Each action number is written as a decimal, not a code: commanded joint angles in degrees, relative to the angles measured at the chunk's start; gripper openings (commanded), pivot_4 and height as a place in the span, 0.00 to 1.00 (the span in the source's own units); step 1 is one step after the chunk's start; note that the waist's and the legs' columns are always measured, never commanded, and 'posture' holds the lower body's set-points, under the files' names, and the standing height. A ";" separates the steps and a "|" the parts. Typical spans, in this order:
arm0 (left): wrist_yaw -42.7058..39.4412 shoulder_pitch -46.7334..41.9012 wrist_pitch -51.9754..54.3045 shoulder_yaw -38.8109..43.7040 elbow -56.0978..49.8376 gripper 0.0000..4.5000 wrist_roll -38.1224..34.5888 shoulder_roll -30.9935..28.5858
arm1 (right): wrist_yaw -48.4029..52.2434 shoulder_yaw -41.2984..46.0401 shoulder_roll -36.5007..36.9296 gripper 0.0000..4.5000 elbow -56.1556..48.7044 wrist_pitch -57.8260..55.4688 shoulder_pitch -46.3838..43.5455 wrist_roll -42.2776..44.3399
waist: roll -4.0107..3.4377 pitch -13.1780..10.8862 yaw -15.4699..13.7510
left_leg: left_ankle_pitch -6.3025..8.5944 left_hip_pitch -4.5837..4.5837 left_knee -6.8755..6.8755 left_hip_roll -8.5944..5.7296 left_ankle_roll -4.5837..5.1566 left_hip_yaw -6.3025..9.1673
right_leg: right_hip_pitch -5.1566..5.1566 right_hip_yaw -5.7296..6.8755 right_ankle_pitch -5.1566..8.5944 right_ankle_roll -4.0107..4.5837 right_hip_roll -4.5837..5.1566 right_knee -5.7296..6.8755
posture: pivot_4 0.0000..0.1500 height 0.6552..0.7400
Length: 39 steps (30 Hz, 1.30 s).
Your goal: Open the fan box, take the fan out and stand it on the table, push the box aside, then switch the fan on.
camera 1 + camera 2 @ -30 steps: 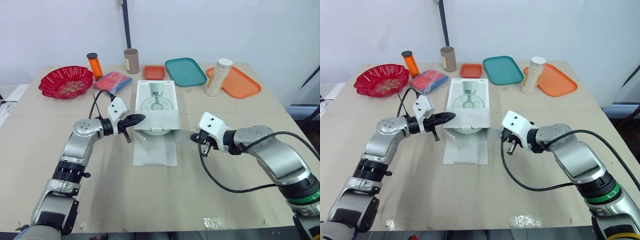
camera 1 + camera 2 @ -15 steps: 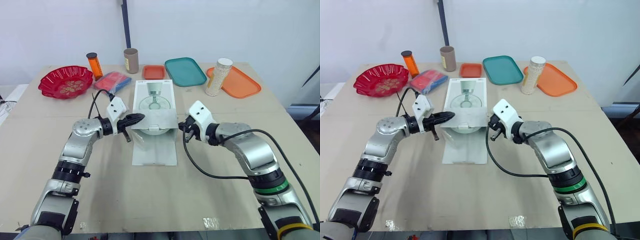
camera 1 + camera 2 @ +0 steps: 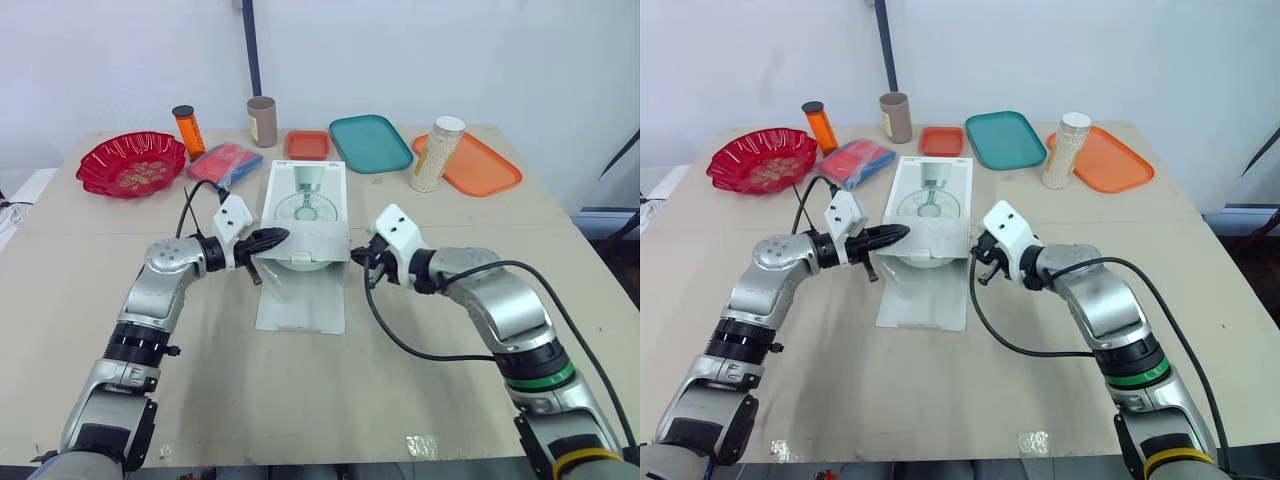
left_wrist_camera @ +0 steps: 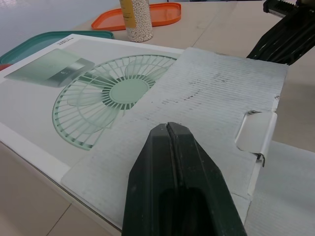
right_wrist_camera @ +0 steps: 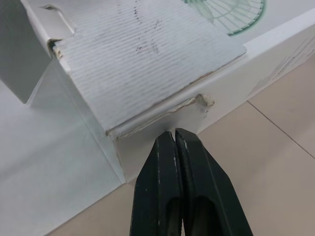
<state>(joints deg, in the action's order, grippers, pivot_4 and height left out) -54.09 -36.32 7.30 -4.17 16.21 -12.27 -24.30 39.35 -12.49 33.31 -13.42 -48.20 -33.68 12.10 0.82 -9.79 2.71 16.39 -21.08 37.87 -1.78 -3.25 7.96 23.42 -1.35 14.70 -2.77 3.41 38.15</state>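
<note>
My left claw point(image 4: 170, 128) is pinched closed, lying over the ribbed grey cardboard flap point(image 4: 216, 93) of the flat white fan box point(image 3: 308, 200) at centre frame; my right claw point(image 5: 175, 132), closed too, touches its torn corner.

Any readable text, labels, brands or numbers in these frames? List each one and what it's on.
None can be quoted: no text is legible.
fan box, printed top face: a fan picture and a line of small print near one edge, too small to read.
fan box, side wall in the right wrist view: faint print, blurred.
brown canister: a pale patch that looks like a label, too small to read.
</note>
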 commanded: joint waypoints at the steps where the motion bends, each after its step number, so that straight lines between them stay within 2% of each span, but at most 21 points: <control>1: -0.04 1.07 0.03 -0.41 -0.71 0.00 0.75 -0.71 | 2.49 0.42 1.78 0.01 -3.30 2.23 0.65 0.53 | 0.00 0.00 -0.01 | 0.00 0.00 0.00 0.00 0.00 0.00 | -0.01 0.00 0.00 0.00 0.00 0.00 | 1.00 1.00; 6: -0.06 0.91 0.18 -0.45 -0.66 0.00 0.72 -0.63 | 9.42 0.00 5.55 0.01 -7.69 5.90 4.51 3.01 | 0.00 0.00 -0.02 | 0.01 0.00 0.00 0.00 0.02 -0.01 | -0.02 0.00 0.00 0.00 0.00 -0.01 | 1.00 1.00; 15: -0.24 0.97 0.40 -0.26 -0.70 0.00 0.72 -0.94 | 11.75 1.30 5.56 0.01 -9.24 7.52 5.29 5.33 | 0.00 0.00 -0.04 | 0.01 0.02 0.02 0.00 0.01 0.00 | -0.04 0.01 0.00 -0.01 0.00 -0.01 | 1.00 1.00; 24: -0.41 0.62 0.57 -0.39 -0.50 0.00 0.72 -0.93 | 4.76 7.20 -2.04 0.01 -5.25 3.79 0.05 9.49 | 0.00 0.01 -0.09 | 0.00 0.02 0.02 0.00 -0.01 0.03 | -0.05 0.01 0.00 0.00 0.01 -0.01 | 1.00 1.00; 34: -0.28 -0.77 1.55 0.32 -2.80 0.00 -0.41 -0.92 | 0.45 2.83 -4.76 0.01 4.04 7.46 -1.62 3.11 | -0.01 0.02 -0.02 | -0.01 0.02 0.01 0.00 -0.01 0.01 | -0.01 0.01 0.00 0.00 0.00 0.00 | 1.00 1.00; 39: -2.18 -0.82 4.40 -0.23 -8.24 0.00 -2.03 -1.37 | -0.17 2.19 -4.84 0.01 6.17 8.92 -1.40 1.07 | -0.01 0.02 -0.03 | -0.01 0.02 0.02 -0.01 -0.02 0.03 | -0.03 0.01 0.00 0.00 0.01 0.01 | 1.00 1.00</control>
<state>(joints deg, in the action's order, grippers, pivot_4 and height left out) -55.38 -36.22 11.22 -4.45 11.74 -12.98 -24.87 39.70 -9.89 28.48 -8.35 -39.25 -34.83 14.28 0.81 -9.77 2.69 16.38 -21.07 37.88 -1.78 -3.27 7.99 23.38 -1.34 14.70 -2.77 3.41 38.16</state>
